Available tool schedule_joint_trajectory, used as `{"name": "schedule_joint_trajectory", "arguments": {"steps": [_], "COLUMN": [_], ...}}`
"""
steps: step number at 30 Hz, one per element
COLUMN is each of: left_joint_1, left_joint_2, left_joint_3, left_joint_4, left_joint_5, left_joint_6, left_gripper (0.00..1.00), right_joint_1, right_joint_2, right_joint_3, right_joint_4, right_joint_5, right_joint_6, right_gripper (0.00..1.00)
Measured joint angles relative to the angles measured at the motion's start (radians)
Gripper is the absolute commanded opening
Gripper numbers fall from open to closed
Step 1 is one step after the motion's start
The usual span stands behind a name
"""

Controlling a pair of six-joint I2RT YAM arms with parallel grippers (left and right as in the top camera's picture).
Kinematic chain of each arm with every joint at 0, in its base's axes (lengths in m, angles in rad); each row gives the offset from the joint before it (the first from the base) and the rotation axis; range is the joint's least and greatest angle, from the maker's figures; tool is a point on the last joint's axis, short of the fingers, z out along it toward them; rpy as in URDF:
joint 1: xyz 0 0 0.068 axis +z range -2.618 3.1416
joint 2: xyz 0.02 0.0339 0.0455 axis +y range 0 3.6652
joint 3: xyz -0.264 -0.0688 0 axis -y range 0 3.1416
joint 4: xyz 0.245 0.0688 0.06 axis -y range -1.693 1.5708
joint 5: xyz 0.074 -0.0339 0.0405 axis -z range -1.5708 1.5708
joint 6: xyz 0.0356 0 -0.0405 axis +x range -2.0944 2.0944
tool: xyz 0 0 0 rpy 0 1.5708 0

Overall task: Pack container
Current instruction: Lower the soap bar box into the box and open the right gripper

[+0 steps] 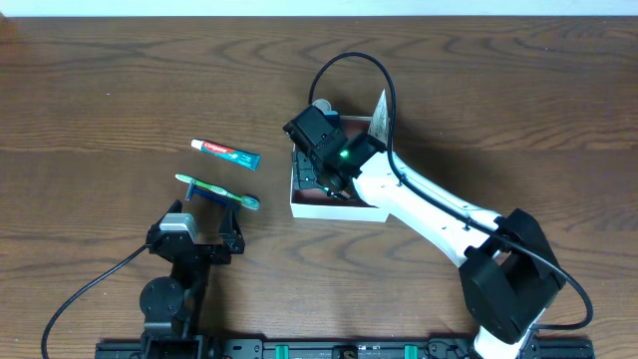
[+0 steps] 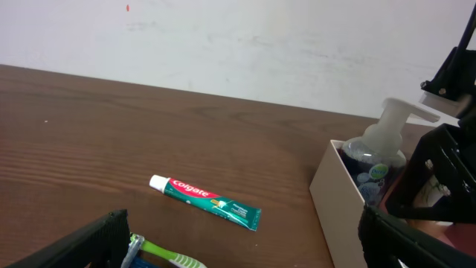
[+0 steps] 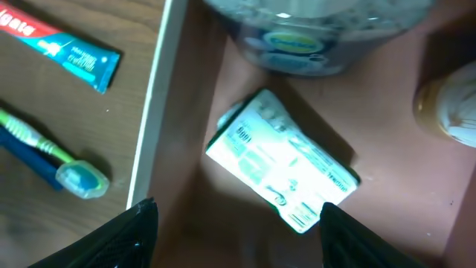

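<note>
— What did the step need?

— As I judged it, I was reaching into the box (image 1: 334,211) to grip a packet. The clean way was down with the jaws kept wide, so that no finger dragged the packet or clipped the bottle (image 3: 320,30) standing just beyond it.

— And your left gripper (image 1: 196,239)?

— It sat near the front edge of the table (image 1: 100,80), spread as wide as it goes. It held nothing and touched nothing. The toothbrush (image 1: 217,191) lay just beyond it, and the toothpaste (image 1: 225,153) a little farther back. Both were on bare wood to the left of the box, so by my reckoning they were unpacked.

— Where was the box?

— About mid-table, with the bottle and a jar (image 3: 450,112) inside.

— And the right gripper (image 3: 236,223)?

— It hung over the box with its fingers apart. The packet lay flat on the box floor ahead of them, and as far as I could see it touched neither finger. So that one was open too, and empty.
</note>
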Motion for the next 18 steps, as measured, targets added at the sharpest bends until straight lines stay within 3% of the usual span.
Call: {"name": "schedule_joint_trajectory", "arguments": {"steps": [15,18], "left_joint_1": [0.000,0.000], "left_joint_2": [0.000,0.000], "left_joint_3": [0.000,0.000], "left_joint_4": [0.000,0.000], "left_joint_5": [0.000,0.000], "left_joint_6": [0.000,0.000], "left_gripper": [0.98,0.98], "right_joint_1": [0.042,0.042], "right_joint_2": [-0.053,-0.124], "right_joint_3": [0.000,0.000], "right_joint_4": [-0.206,-0.280], "right_joint_5": [-0.070,-0.050], "right_joint_6": [-0.153,-0.154], "right_gripper": [0.80,0.72]}}
